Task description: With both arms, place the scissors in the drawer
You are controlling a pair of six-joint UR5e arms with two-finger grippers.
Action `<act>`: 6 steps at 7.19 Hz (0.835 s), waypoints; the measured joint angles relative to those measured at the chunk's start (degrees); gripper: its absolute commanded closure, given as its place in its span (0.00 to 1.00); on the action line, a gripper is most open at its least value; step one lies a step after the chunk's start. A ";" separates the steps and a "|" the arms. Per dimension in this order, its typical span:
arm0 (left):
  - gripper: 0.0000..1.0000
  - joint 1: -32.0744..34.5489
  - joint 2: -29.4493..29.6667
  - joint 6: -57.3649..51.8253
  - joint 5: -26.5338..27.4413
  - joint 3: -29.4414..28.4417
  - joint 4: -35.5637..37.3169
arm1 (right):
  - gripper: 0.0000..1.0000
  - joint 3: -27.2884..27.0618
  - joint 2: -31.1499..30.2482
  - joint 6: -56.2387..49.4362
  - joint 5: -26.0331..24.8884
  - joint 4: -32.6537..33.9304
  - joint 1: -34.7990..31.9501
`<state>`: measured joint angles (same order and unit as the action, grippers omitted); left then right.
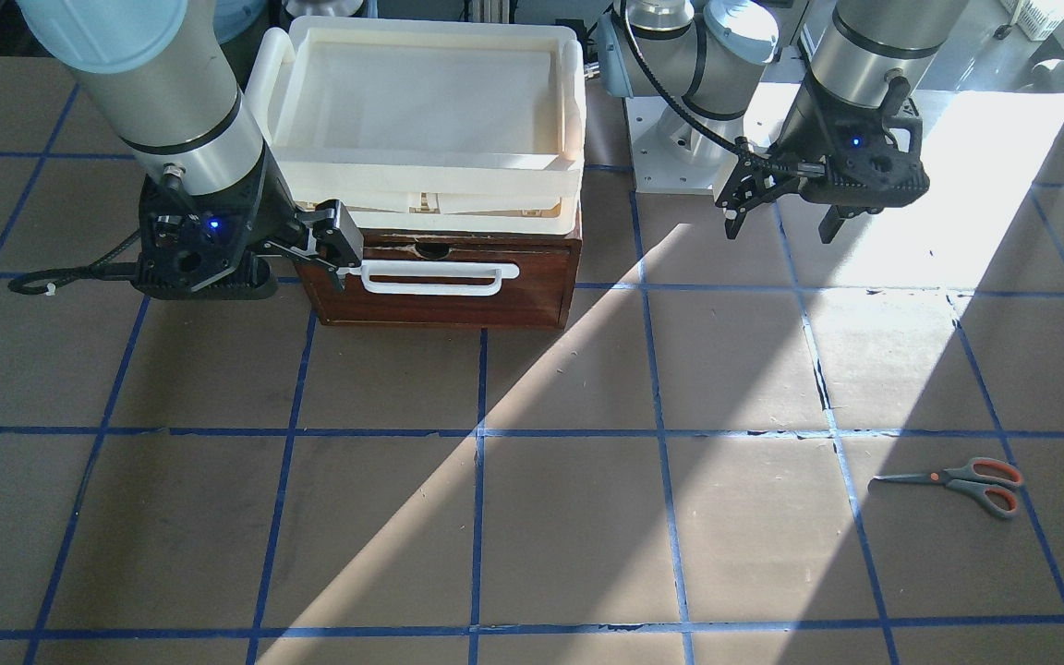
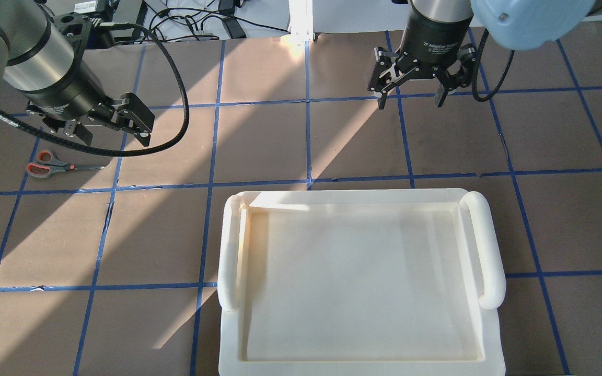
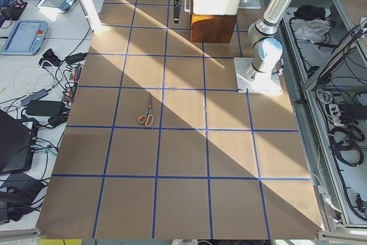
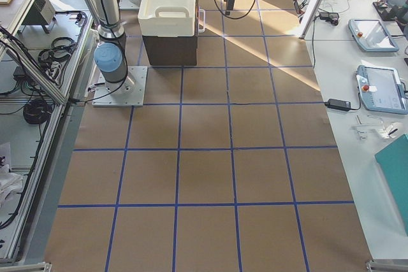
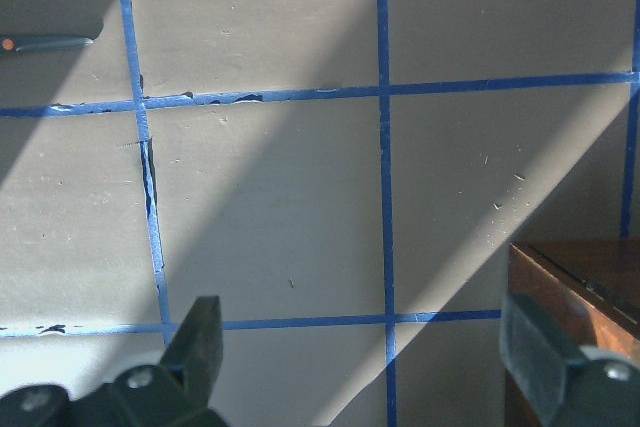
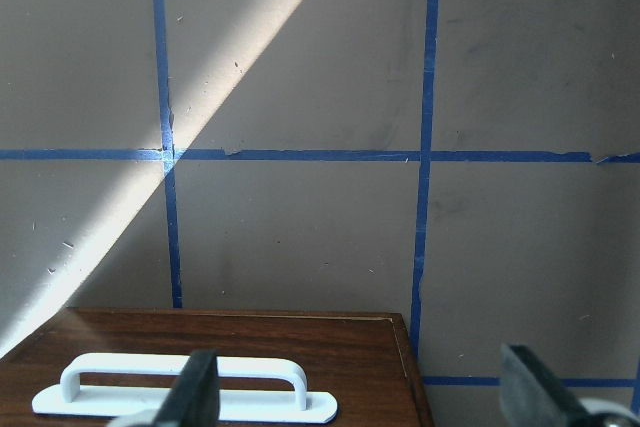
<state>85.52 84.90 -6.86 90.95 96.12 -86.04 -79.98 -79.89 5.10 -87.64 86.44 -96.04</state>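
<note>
Scissors (image 1: 961, 480): lying flat on the tabletop (image 1: 569, 536) on the robot's left side, blades together, tips pointing toward the drawer's half of the tabletop; nothing is touching them.
Drawer (image 1: 458, 305): dark wooden unit on the robot's right side, its front facing away from the robot; the white bar handle (image 1: 435, 277) runs across the front.
Cream tray (image 1: 421, 175): sits on top of the drawer unit.
Left gripper (image 1: 779, 231): hangs above bare tabletop, apart from the scissors and to one side of the drawer; jaws spread, nothing between them.
Right gripper (image 2: 410, 103): in front of the drawer front, high above the level of the bar handle; jaws spread and holding nothing; not touching the handle.
</note>
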 measured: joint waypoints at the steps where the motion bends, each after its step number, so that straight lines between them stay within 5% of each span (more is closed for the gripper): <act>1: 0.00 0.00 -0.03 0.00 0.01 0.05 0.00 | 0.00 0.00 -0.01 0.00 0.03 0.01 0.03; 4: 0.00 -0.25 0.11 -1.46 -0.06 0.11 0.07 | 0.00 -0.17 -0.41 -1.52 0.72 -0.04 -0.15; 6: 0.00 -2.56 0.61 -10.80 -0.19 0.03 0.50 | 0.00 -1.18 0.68 -12.01 4.45 0.03 -0.99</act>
<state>82.96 85.51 -17.66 90.77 96.14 -85.55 -81.16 -79.22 -6.91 -83.18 86.47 -97.03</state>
